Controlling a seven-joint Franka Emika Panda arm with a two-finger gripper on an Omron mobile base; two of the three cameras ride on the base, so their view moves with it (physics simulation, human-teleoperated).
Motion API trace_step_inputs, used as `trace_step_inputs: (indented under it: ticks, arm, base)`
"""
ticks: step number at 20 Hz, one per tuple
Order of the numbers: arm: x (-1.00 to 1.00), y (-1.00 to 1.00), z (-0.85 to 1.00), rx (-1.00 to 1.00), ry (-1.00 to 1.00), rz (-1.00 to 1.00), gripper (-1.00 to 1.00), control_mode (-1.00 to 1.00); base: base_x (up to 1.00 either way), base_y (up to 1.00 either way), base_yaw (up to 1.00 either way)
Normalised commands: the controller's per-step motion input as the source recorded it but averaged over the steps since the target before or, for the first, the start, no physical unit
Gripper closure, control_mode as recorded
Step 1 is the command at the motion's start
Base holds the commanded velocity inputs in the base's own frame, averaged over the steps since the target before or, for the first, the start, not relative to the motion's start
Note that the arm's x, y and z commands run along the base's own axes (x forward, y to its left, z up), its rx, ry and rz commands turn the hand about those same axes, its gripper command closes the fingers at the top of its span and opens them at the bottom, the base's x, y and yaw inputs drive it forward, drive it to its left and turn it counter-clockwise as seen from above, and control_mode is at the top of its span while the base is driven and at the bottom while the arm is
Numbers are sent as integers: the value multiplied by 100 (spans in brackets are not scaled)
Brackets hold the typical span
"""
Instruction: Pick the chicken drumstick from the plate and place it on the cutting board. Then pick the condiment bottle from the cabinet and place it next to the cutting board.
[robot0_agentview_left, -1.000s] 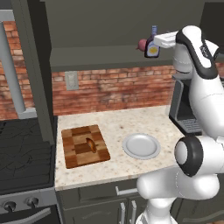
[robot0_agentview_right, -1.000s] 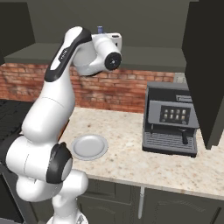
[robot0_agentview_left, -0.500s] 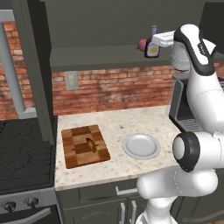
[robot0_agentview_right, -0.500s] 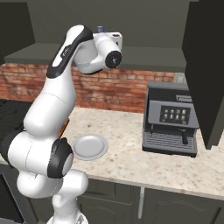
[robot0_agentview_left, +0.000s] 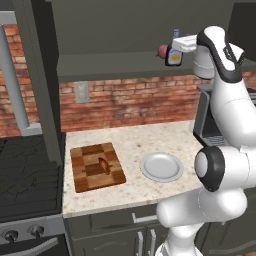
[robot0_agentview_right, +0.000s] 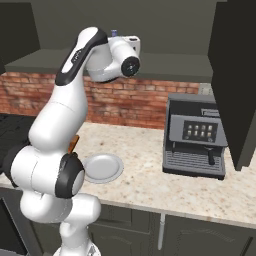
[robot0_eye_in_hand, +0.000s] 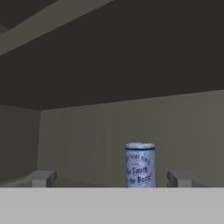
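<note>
Kitchen corner backed by a red brick wall, with the gripper raised high, at the level of the open shelf of the cabinet, and aimed into that dark grey-olive recess. Far below the gripper, a speckled beige counter. Down and far off to its left in the left base view, a black stove. Below it on the other side, seen from the right base view, a dark coffee machine standing on the counter.

Well below the gripper and to its left in the left base view, the cutting board, flat on the counter. Almost straight below the gripper, the plate, just beside the board but apart from it, with nothing on it.

Fingertips spread wide in the hand view, gripping nothing. Standing upright between them and a little beyond, on the shelf, the condiment bottle, nearer the right-hand tip in that view and touching neither. Bluish cap of the same bottle peeking over the hand in the right base view. Just past the bottle on the shelf in the left base view, a reddish-purple onion.

Lying on the middle of the cutting board, far beneath the gripper, the chicken drumstick.
</note>
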Motion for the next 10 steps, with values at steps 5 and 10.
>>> trace_step_inputs:
  ticks: [5, 10]
  arm:
    - [12, 0, -1, 0, 0, 0, -100, -100]
    - [11, 0, -5, 0, 0, 0, -100, -100]
  base:
    - [0, 0, 0]
    - [0, 0, 0]
